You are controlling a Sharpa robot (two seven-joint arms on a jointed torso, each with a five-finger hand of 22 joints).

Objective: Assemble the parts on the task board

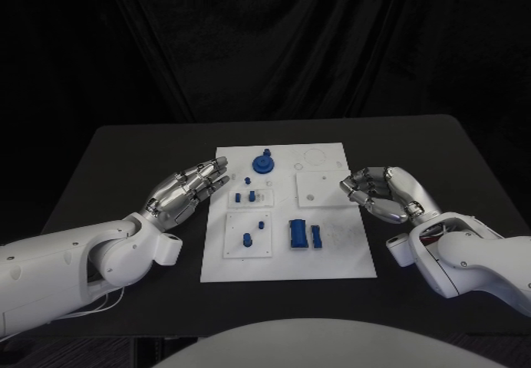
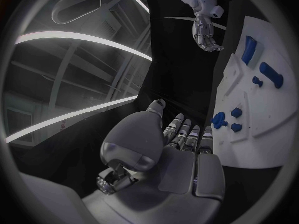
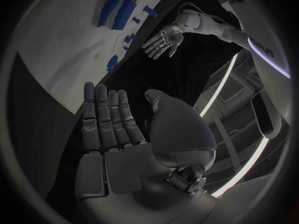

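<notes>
The white task board lies in the middle of the black table. On it are a round blue part at the far end, small blue pegs left of centre, and two blue blocks side by side nearer me. My left hand hovers just off the board's left edge, fingers stretched and apart, holding nothing. My right hand sits at the board's right edge, palm turned inward, also holding nothing. The left wrist view shows the left hand beside the board. The right wrist view shows the right hand partly curled, with the blue blocks beyond.
Raised white sub-plates sit on the board: one with a hole at the right, one under small parts at the lower left. Bare black table runs round the board on all sides. A dark curtain hangs behind the table.
</notes>
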